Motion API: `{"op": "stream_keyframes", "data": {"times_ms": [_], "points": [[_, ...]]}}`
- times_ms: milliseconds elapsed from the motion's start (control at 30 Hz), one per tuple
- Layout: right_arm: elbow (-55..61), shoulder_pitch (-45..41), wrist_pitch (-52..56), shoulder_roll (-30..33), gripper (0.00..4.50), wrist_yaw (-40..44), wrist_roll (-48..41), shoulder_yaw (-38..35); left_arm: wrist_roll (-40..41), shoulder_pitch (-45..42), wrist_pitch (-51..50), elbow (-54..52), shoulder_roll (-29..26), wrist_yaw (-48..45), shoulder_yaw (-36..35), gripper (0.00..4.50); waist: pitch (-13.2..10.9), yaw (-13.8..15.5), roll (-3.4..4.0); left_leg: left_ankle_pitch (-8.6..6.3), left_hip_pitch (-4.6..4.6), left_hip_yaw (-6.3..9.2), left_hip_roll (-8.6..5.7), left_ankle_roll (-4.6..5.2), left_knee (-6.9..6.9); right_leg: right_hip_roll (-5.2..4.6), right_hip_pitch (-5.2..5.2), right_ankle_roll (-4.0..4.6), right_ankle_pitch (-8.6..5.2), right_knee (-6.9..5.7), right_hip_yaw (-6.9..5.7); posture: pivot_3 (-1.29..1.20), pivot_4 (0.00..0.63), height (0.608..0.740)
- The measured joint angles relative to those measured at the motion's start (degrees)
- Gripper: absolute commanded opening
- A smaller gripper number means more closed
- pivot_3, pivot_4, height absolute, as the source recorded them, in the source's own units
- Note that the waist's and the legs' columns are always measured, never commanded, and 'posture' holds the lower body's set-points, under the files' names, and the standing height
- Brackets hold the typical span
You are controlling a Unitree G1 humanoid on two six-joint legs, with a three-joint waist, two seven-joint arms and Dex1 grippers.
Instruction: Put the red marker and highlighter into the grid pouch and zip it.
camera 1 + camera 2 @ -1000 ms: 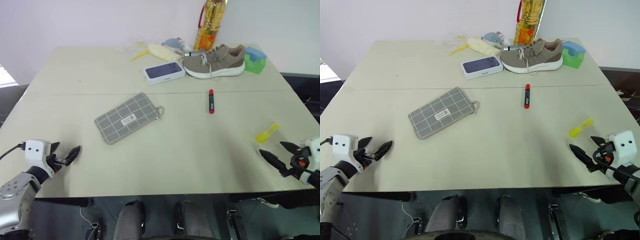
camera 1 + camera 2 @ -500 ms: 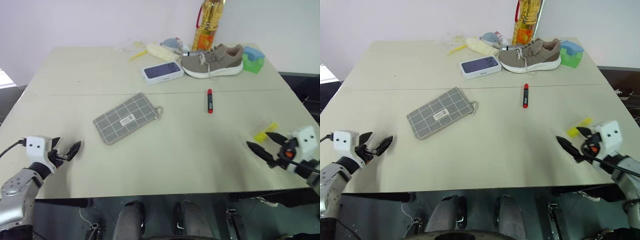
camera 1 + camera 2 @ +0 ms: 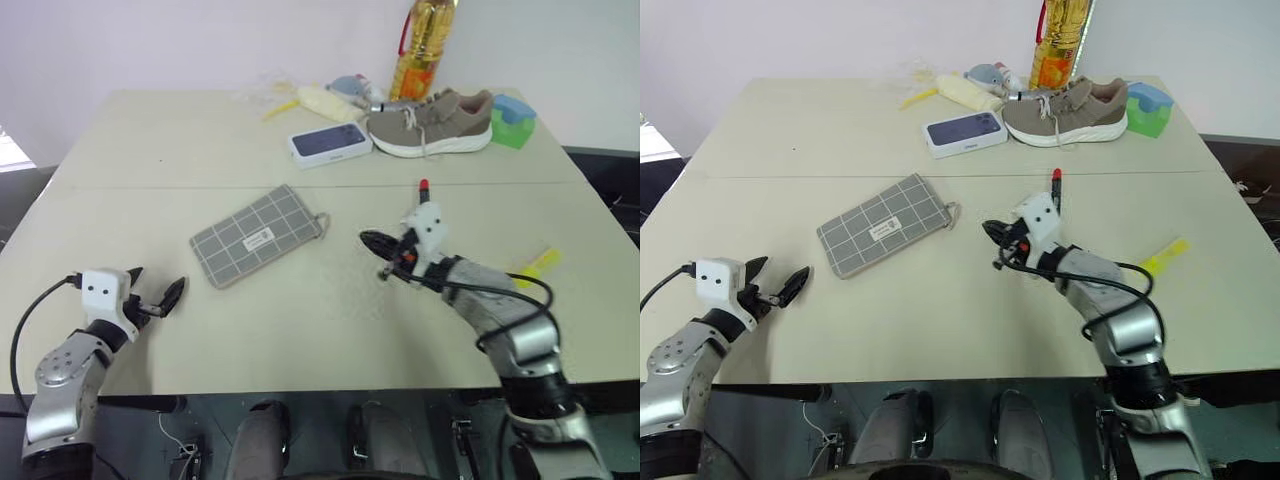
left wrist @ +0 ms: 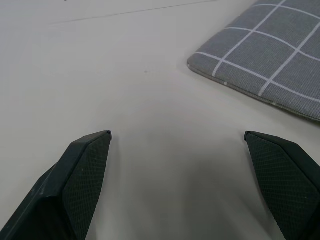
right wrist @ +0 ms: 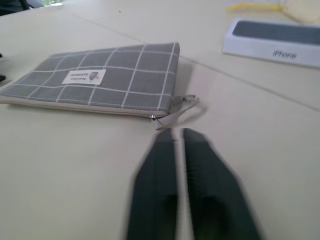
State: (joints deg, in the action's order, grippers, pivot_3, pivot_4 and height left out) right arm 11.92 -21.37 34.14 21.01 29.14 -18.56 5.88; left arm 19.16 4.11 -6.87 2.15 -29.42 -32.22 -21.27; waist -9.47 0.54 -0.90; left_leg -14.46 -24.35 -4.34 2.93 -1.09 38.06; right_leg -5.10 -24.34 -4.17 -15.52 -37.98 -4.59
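Right gripper point(image 5: 175, 137) jaws closed, empty, near grid pouch point(image 3: 258, 235) zipper loop, left gripper point(image 3: 155, 298) jaws wide

A pale beige table point(image 3: 200, 140) fills the scene, a thin seam running across it. Toward twelve o'clock, at the far edge, stands a tall bottle point(image 3: 420, 48) of amber liquid with a red handle. Just before it lies a tan sneaker point(image 3: 430, 122) with a white sole, on its side-on profile. At three o'clock from the sneaker sits a green and blue block point(image 3: 512, 121). At eleven o'clock a white phone box point(image 3: 328, 144) lies flat, and beyond it a pale yellow bundle point(image 3: 322, 101) beside a small grey-blue toy point(image 3: 348, 88)
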Motion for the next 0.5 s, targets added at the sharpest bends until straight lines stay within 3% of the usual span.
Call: {"op": "stream_keyframes", "data": {"times_ms": [200, 500], "points": [[-16.47, -13.4, -4.66, -12.57, 0.04, -5.31, 8.85, 9.2, -2.33, 0.2, 3.66, 0.57, -1.14, -1.49, 0.54, 4.5, 0.0, -1.57, 0.01, 0.01, 0.03, 0.01, 0.09, -0.02, -0.04, 0.1, -0.1, 0.06, 0.03, -0.13, 0.0, 0.0, 0.15, 0.724], [-35.13, -22.53, -3.53, -19.98, 0.04, -9.71, 13.83, 9.11, -3.57, 2.56, 6.73, 0.78, -2.19, -2.51, 0.41, 4.5, 0.0, -1.62, 0.0, 0.02, -0.01, -0.04, 0.09, -0.03, -0.05, -0.08, -0.1, 0.04, 0.04, -0.08, -0.01, 0.0, 0.15, 0.724]]}}
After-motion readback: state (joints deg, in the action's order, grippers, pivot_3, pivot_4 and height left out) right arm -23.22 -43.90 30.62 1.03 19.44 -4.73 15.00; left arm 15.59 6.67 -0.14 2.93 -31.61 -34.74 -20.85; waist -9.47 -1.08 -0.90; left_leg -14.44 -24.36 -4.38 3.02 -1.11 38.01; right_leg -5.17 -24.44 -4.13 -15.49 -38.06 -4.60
